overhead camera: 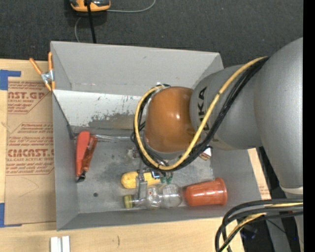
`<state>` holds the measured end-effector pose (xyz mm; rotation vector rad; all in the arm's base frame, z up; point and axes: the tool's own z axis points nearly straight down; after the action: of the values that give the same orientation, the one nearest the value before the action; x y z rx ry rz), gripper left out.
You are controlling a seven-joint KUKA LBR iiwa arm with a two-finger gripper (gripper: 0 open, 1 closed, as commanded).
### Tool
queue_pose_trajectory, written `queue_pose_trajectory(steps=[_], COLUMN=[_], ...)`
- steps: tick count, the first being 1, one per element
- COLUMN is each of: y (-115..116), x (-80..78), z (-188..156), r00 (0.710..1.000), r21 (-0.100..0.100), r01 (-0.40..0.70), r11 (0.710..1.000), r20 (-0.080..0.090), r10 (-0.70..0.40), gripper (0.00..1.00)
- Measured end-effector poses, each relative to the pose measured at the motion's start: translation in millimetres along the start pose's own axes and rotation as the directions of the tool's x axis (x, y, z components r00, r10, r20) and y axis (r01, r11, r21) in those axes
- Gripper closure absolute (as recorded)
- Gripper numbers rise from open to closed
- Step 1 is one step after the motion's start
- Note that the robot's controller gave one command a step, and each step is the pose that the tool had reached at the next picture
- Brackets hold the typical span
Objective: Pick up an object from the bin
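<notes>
A flat red-orange tool (83,153) lies on the floor of the bin (63,187) along its left side, lengthwise from the far end toward the near end, with a dark tip at the near end. A red plastic tumbler (205,192) lies on its side near the front right corner, well apart from the tool. Beyond the far rim, an orange-and-black device (89,4) rests on a dark mat (197,24), and a black cable (92,27) runs from it toward the bin.

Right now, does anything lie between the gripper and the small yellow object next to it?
Nothing visible does. The gripper sits right at the yellow object. The clear plastic bottle lies close beside them, not between.
</notes>
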<state>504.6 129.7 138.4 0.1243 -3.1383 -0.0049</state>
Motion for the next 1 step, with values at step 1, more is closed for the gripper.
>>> queue_pose_trajectory(steps=[1], y=[-53.6], x=[-0.2], z=[24.7], r00=[0.998], r21=[0.001], r01=[0.067], r11=[0.998], r20=[0.001], r10=[-0.067], gripper=[0.00])
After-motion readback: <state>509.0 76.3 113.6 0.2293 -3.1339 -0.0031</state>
